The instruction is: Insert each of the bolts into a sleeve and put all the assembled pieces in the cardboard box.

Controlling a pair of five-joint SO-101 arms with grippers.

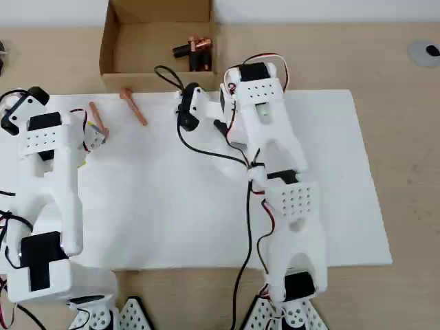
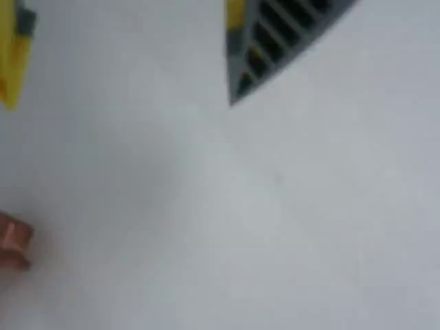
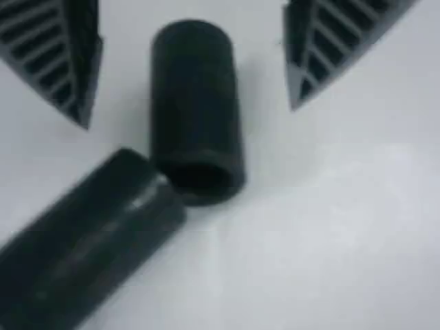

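Quick tally from my end. I counted two copper-coloured metal bolts lying loose, the second bolt included. I counted two black cylindrical plastic sleeves lying loose, the second sleeve included. There was one brown open-topped cardboard box. Inside it were black-and-copper assembled pieces; I made out at least two and couldn't get an exact number. There was one white flat mat. I logged two white robot arms, counting the other arm. There was one grey round disc and one wooden table.
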